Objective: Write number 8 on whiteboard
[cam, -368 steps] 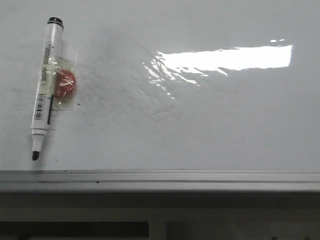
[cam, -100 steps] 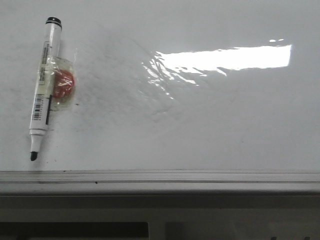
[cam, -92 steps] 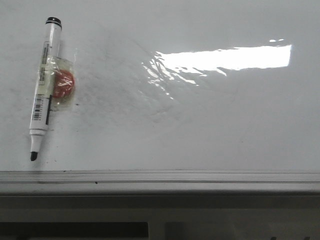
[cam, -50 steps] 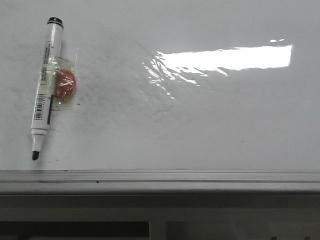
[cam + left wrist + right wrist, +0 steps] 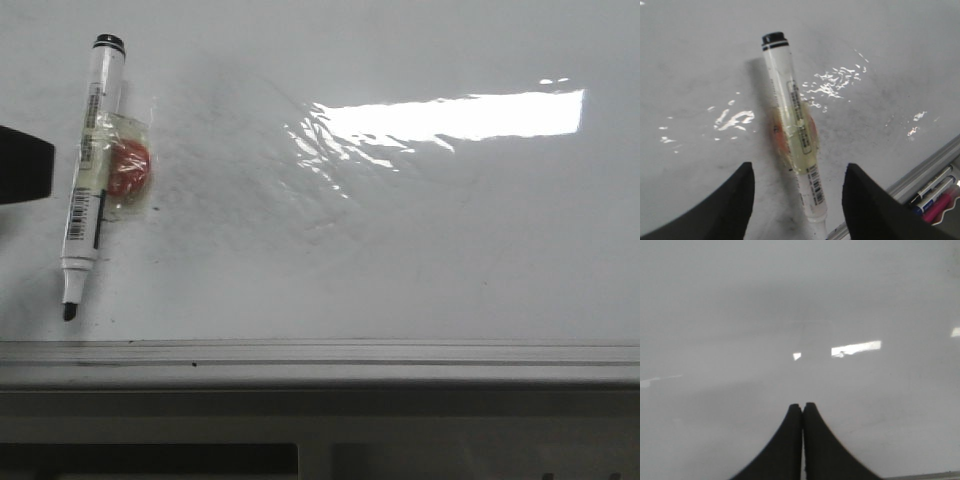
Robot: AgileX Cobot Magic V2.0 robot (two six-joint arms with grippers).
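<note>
No number 8 shows anywhere on your whiteboard (image 5: 400,270); it carries only faint grey smudges and a bright light reflection (image 5: 450,118) at the upper right of the front frame. The whiteboard fills most of that frame, and its pale grey frame edge (image 5: 320,360) runs across the lower part.

Your marker (image 5: 88,170) lies flat on the surface at the upper left of the front frame, uncapped, black tip (image 5: 69,311) toward the frame edge and black end cap toward the top. A red-orange round piece under clear tape (image 5: 128,172) sits against the right side of its barrel, touching it.

Your left gripper (image 5: 797,200) hangs over the marker with jaws wide. In the left wrist view the 2 black fingers (image 5: 735,200) stand either side of the barcode end of the marker (image 5: 795,135) and neither touches it. In the front view only a dark block of that gripper (image 5: 25,165) shows at the left edge, just beside the marker.

Your right gripper (image 5: 802,412) has its jaws pressed together with nothing between them, above a bare stretch of whiteboard (image 5: 790,305).

At the lower right corner of the left wrist view you can see a few spare markers (image 5: 935,192) beyond the frame edge; 1 is pink.
</note>
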